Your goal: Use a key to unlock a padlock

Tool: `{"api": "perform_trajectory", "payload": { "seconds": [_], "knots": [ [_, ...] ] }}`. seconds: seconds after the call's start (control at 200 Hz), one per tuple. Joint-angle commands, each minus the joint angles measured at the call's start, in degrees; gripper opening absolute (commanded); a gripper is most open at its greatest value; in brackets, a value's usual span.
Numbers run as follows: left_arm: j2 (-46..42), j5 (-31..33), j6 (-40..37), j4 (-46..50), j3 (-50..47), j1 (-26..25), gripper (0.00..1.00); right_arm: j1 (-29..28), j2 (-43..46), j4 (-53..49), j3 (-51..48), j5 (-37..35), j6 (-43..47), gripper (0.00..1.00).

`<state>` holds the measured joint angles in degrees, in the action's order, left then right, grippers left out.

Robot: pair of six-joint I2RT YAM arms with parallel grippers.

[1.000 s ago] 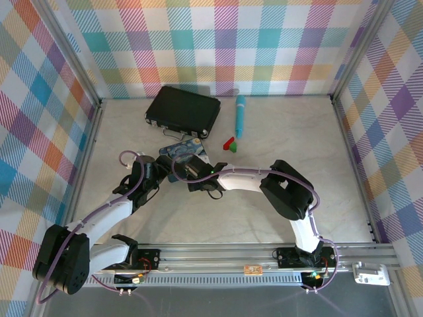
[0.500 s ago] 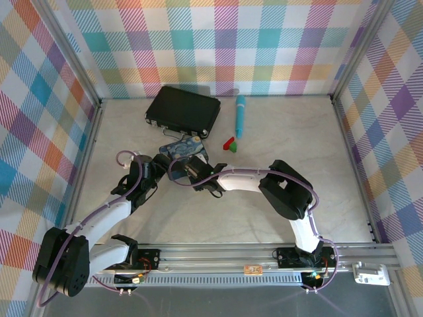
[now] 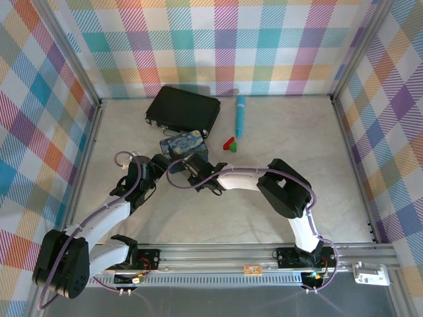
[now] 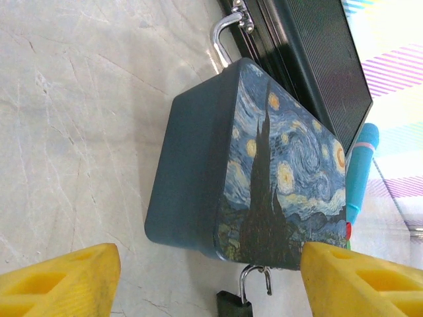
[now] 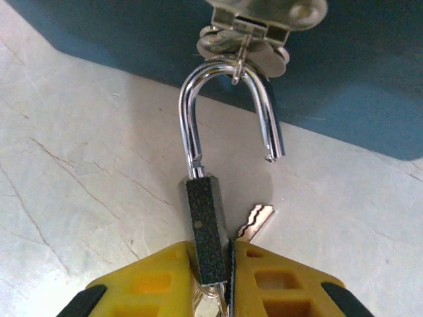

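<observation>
Evidently sprung, the padlock [image 5: 206,231] sits pinched in the right gripper [image 5: 211,263] beside the key [image 5: 258,216]; the left gripper [image 4: 211,277], jaws wide, should brace the painted box [image 4: 277,172].

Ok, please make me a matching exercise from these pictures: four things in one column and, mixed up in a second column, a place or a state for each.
Things
1. padlock
2. black case
3. blue pen
4. left gripper

Places or states
A. open, facing the painted box
B. at the back of the table, behind the painted box
C. shackle open, body between the fingers of the right gripper
D. lying to the right of the black case

Pairs: 1-C, 2-B, 3-D, 4-A
</observation>
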<state>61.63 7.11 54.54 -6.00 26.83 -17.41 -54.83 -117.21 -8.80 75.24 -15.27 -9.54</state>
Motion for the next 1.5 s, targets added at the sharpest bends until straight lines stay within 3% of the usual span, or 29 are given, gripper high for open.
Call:
{"api": "perform_trajectory", "payload": {
  "seconds": [0.0,0.175,0.25,0.585,0.755,1.495],
  "knots": [
    [-0.58,-0.26,-2.35,-0.06,0.24,1.06,0.72,2.95,1.61,4.24,-2.09,8.95,6.19,0.17],
    [-0.52,-2.40,-5.67,-0.79,0.37,1.33,0.72,6.92,3.16,0.80,-0.62,21.92,17.79,0.11],
    [-0.46,-2.73,-7.37,-0.77,0.48,1.40,0.72,8.68,1.26,-5.83,3.75,26.73,22.62,0.00],
    [5.13,-8.23,-10.16,-4.20,1.73,1.84,0.71,9.13,-3.22,-6.20,6.88,29.41,39.66,0.00],
    [9.01,-12.86,-10.51,-5.67,2.97,1.85,0.64,9.13,-4.85,-4.38,8.68,30.99,40.84,0.00],
    [6.52,-9.49,-9.13,-4.62,1.36,1.80,0.59,7.54,-8.14,-2.27,14.76,34.03,39.77,0.00]
  ]
}}
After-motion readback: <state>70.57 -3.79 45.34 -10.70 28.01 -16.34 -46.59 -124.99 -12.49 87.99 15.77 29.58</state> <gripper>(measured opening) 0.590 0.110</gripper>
